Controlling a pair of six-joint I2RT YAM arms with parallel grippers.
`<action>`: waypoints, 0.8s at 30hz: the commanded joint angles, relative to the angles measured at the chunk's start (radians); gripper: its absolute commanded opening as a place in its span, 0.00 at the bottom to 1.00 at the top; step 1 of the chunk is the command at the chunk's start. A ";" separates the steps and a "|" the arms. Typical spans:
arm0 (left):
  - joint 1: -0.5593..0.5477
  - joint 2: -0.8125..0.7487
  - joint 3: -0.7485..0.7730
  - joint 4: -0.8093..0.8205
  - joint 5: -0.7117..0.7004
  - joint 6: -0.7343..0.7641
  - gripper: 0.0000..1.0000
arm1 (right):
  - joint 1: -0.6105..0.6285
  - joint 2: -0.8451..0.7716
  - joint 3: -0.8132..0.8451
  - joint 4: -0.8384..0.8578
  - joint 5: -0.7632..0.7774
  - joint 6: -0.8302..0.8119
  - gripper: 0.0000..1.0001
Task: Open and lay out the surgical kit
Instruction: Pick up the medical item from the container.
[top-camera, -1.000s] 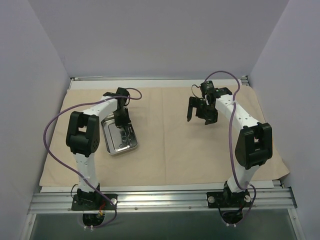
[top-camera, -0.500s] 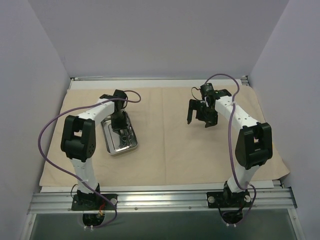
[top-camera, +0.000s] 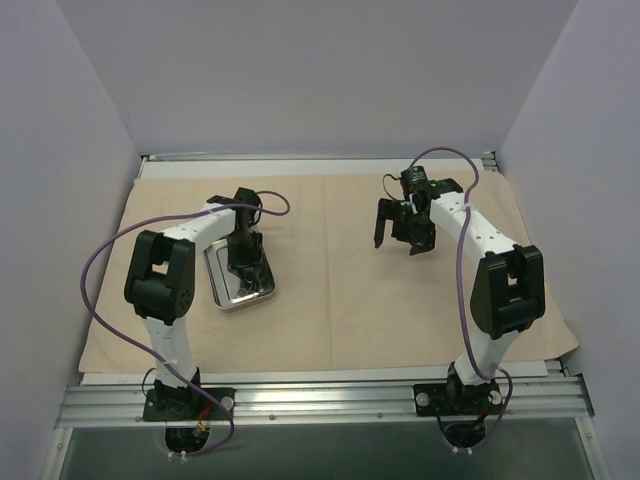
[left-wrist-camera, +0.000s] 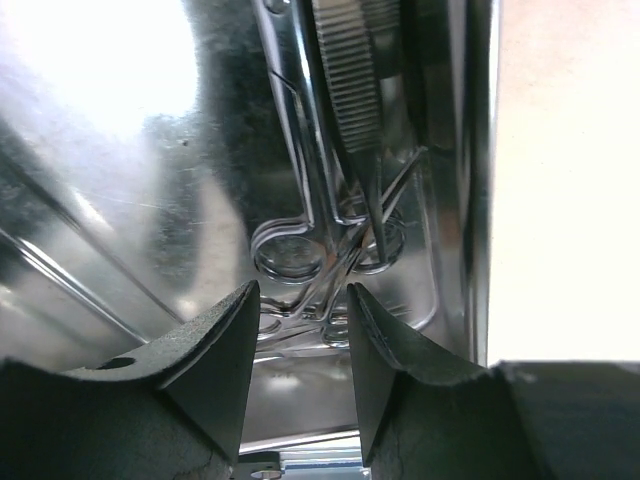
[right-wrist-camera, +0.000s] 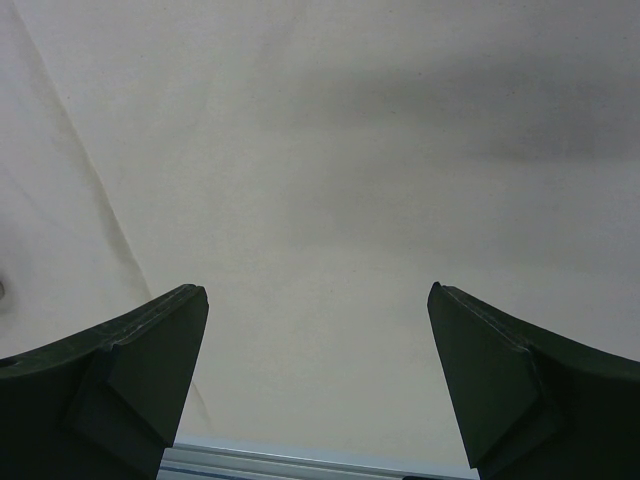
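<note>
The beige cloth wrap (top-camera: 340, 300) lies unfolded flat across the table. On its left part sits the small steel tray (top-camera: 222, 275). My left gripper (top-camera: 245, 262) points down into the tray. In the left wrist view its jaws (left-wrist-camera: 300, 290) stand partly open just above the tray floor (left-wrist-camera: 150, 200), with nothing between them. Ring-handled instruments (left-wrist-camera: 320, 230) and ridged tweezers (left-wrist-camera: 345, 90) lie just ahead of the tips. My right gripper (top-camera: 397, 238) hovers wide open over bare cloth (right-wrist-camera: 320, 150) at the back right, empty (right-wrist-camera: 315, 290).
White walls close in the table on the left, back and right. An aluminium rail (top-camera: 320, 400) with both arm bases runs along the near edge. Purple cables (top-camera: 95, 290) loop beside each arm. The cloth's right front corner (top-camera: 565, 345) overhangs slightly.
The left jaws have gone from shut to partly open over the tray, and the left arm's elbow has shifted. The right arm has not moved.
</note>
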 joint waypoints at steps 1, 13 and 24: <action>-0.016 -0.018 -0.004 0.022 0.001 0.017 0.49 | -0.003 -0.029 0.003 -0.019 -0.002 0.010 1.00; -0.072 0.096 -0.010 -0.009 -0.145 0.017 0.33 | -0.003 -0.022 -0.014 -0.010 -0.005 0.013 1.00; -0.076 0.110 -0.030 0.001 -0.201 0.017 0.16 | 0.005 -0.015 -0.005 -0.008 -0.008 0.008 1.00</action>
